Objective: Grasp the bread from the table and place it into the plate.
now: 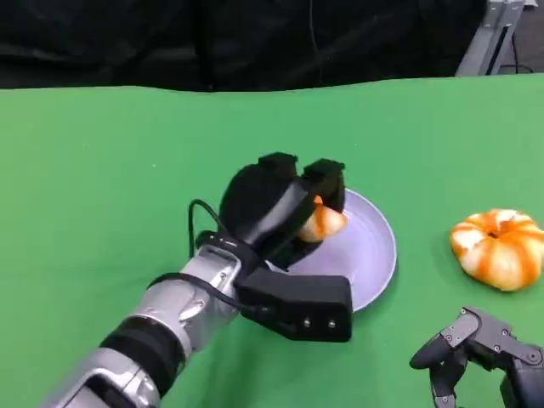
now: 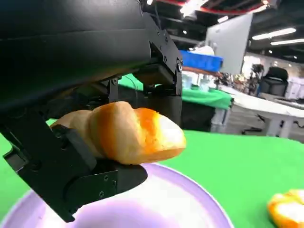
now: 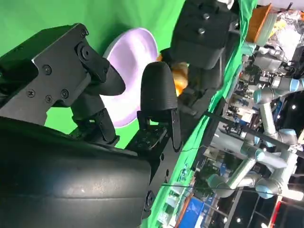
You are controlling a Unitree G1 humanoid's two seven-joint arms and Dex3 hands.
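Green bench (image 1: 102,170) w/ purple plate (image 1: 374,255). Left hand (image 1: 276,208) grips bread (image 1: 325,223) just above plate. Right hand (image 1: 480,348) near plate, fingers apart, holding nothing. Second bun (image 1: 499,248) beside plate.

the left silver forearm reaches forward, its black left hand (image 1: 285,208) clasping a golden bread roll (image 2: 126,133), while the black right hand (image 1: 480,353) rests low, fingers curled.

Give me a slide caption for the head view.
Left hand holds golden bread roll above round lavender plate on green table.
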